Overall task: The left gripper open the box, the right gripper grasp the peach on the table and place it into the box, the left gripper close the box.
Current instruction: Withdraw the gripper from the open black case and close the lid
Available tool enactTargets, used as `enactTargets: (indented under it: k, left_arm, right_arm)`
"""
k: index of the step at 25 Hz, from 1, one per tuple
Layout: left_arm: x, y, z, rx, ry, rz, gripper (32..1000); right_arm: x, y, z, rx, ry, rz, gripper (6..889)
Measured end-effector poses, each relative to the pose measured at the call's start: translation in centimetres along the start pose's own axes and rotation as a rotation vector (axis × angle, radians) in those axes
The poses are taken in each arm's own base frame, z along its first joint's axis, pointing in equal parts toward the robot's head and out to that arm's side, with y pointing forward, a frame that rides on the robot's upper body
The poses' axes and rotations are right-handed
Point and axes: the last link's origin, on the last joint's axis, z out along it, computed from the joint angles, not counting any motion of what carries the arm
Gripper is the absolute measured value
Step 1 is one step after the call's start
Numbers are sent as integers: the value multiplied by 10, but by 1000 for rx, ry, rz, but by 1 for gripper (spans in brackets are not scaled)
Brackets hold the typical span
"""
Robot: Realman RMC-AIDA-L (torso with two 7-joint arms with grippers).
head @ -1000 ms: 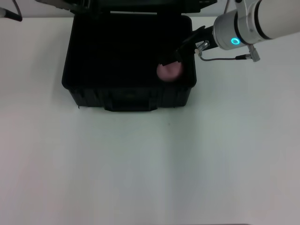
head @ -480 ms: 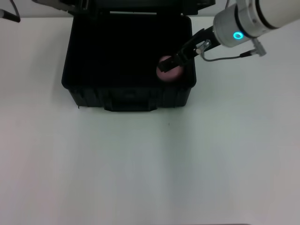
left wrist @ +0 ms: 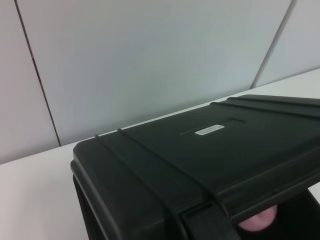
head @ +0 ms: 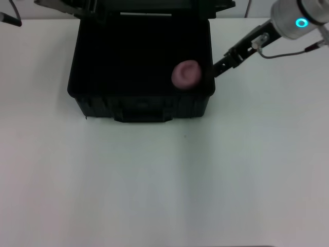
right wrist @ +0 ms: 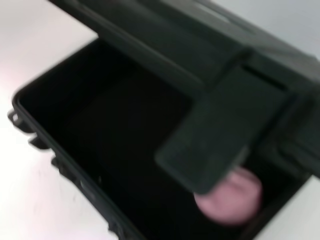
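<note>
The black box [head: 139, 110] stands open at the back of the white table, its lid [left wrist: 210, 150] raised. The pink peach [head: 186, 74] lies free inside, in the right front corner, and shows in the left wrist view [left wrist: 257, 222] and right wrist view [right wrist: 230, 197] too. My right gripper [head: 218, 67] is open just outside the box's right wall, apart from the peach; one dark finger [right wrist: 210, 145] shows over the box. My left gripper [head: 77, 5] is at the lid's back left edge, mostly cut off by the frame.
The white table [head: 154, 185] stretches wide in front of the box and to both sides. A thin cable [head: 288, 51] hangs under the right arm. A pale panelled wall [left wrist: 150, 60] rises behind the box.
My right gripper has let go of the peach and drawn back up and to the right, out of the box. The peach stays in the right front corner. The lid has not moved.
</note>
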Motion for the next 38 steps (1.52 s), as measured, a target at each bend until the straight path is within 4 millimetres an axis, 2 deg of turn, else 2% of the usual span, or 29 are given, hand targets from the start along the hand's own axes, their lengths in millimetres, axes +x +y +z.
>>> enactTargets:
  k: [10, 14, 22, 38]
  left_arm:
    - [-1, 1, 1, 0, -7, 4, 401]
    - [-1, 1, 1, 0, -8, 4, 401]
    - [-1, 1, 0, 1, -9, 5, 402]
    - [-2, 1, 0, 0, -18, 7, 403]
  right_arm:
    - [25, -16, -32, 8, 175, 44, 863]
    - [32, -21, -39, 29, 241, 55, 863]
    - [41, -24, -41, 86, 342, 47, 863]
    - [43, -26, -39, 90, 344, 53, 863]
